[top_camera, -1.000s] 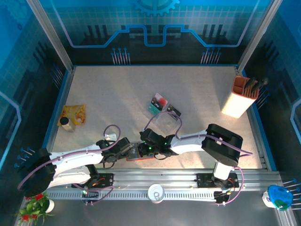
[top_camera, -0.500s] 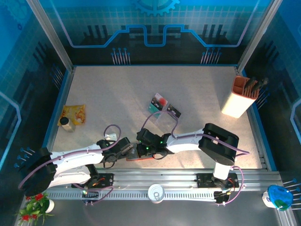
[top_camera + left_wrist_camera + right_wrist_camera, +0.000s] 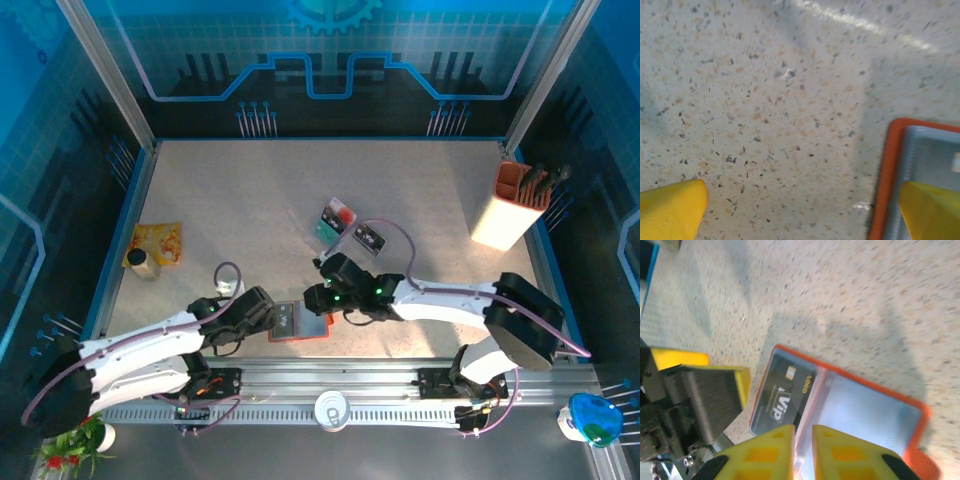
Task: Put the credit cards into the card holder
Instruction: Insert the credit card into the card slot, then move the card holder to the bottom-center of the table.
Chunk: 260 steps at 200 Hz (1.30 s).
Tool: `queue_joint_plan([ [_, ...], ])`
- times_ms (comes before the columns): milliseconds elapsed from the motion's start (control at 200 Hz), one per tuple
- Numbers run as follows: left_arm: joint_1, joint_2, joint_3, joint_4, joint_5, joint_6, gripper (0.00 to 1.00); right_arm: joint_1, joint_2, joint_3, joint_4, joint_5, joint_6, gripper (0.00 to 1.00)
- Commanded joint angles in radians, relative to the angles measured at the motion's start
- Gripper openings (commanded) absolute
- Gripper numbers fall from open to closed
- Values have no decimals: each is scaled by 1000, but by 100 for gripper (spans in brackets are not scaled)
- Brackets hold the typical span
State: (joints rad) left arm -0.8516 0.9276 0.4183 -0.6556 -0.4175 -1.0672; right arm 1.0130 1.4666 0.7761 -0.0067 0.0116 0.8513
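The card holder (image 3: pixel 312 326) lies open on the table, orange outside with grey-blue pockets (image 3: pixel 865 410). A black credit card (image 3: pixel 782 400) marked "Vip" sits in its left pocket. My right gripper (image 3: pixel 802 440) hovers well above the holder; its jaws stand a narrow gap apart with nothing between them. In the top view the right gripper (image 3: pixel 318 300) is at the holder's far edge. My left gripper (image 3: pixel 800 210) stands wide open at the holder's left edge (image 3: pixel 885 175), one fingertip (image 3: pixel 927 210) over the pocket. More credit cards (image 3: pixel 338 217) and a black one (image 3: pixel 369 238) lie farther back.
A tall orange-and-white box of pens (image 3: pixel 518 205) stands at the back right. A yellow packet (image 3: pixel 158 240) and a small jar (image 3: pixel 143 262) lie at the left edge. A can (image 3: pixel 330 410) sits on the rail in front.
My right gripper has lifted back from the card holder and its jaws have parted a little, leaving the black card in the pocket. The right arm's elbow swung rightward. The left gripper stays open.
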Motion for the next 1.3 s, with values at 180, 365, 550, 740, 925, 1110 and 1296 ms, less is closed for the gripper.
queue_joint_plan([
  [180,32,-74,137,-53,37,112,99,-52,-111,-45,-123,25,-111,26],
  [365,32,20,183,20,109,140,99,-47,-108,-34,-153,30,-140,30],
  [550,31,112,191,82,156,139,99,-13,-90,-17,-238,118,-163,49],
  [740,31,153,188,121,173,134,99,11,-36,-28,-246,150,-155,53],
  [925,30,172,191,132,177,133,99,17,42,-31,-193,140,-135,46],
  [1110,30,186,195,141,183,132,99,-3,49,-44,-183,178,-114,11],
  [1296,28,202,198,158,192,133,99,-47,-33,-124,-180,210,-81,0],
])
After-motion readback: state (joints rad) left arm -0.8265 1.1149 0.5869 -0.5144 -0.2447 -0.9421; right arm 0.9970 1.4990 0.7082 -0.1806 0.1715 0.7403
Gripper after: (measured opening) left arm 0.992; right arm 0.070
